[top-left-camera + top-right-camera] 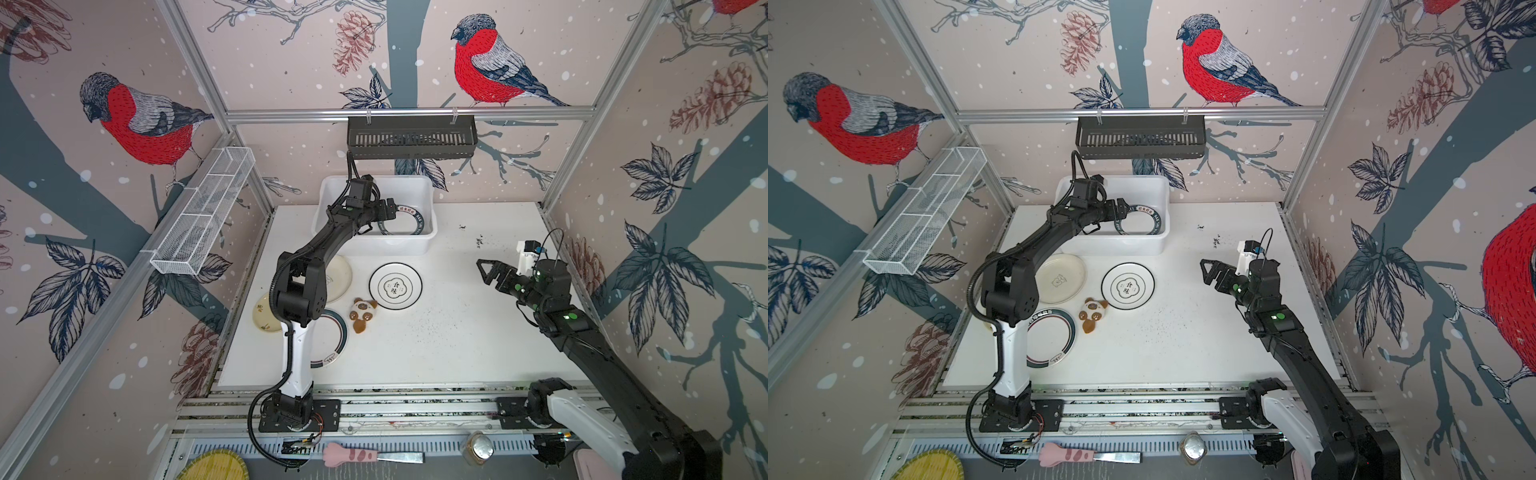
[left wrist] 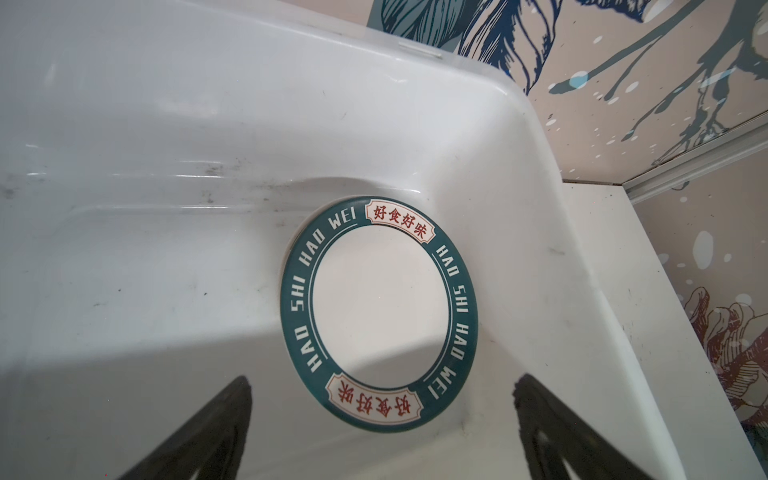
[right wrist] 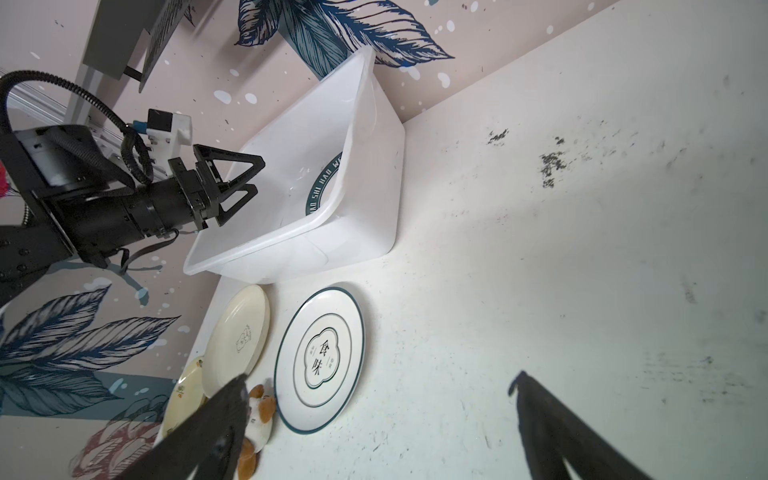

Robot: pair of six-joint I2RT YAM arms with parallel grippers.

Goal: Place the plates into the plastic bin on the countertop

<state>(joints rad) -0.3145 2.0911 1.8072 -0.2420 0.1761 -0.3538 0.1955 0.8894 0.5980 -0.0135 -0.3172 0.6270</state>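
The white plastic bin (image 1: 428,189) stands at the back of the countertop (image 1: 457,332). A green-rimmed plate (image 2: 378,313) lies flat inside it. My left gripper (image 2: 382,379) hovers open just above that plate, holding nothing. In both top views, a dark-rimmed white plate (image 1: 395,286), a cream plate (image 1: 340,277), a small cream plate (image 1: 264,316) and a second green-rimmed plate (image 1: 334,340) lie in front of the bin. The left arm partly covers the last three. My right gripper (image 1: 484,270) is open and empty over bare countertop at the right.
A brown-and-white panda toy (image 1: 362,313) lies between the plates. A dark slotted basket (image 1: 411,137) hangs on the back rail, and a white wire mesh tray (image 1: 203,212) on the left wall. A pink-handled tool (image 1: 361,456) and a jar (image 1: 478,446) sit below the front rail.
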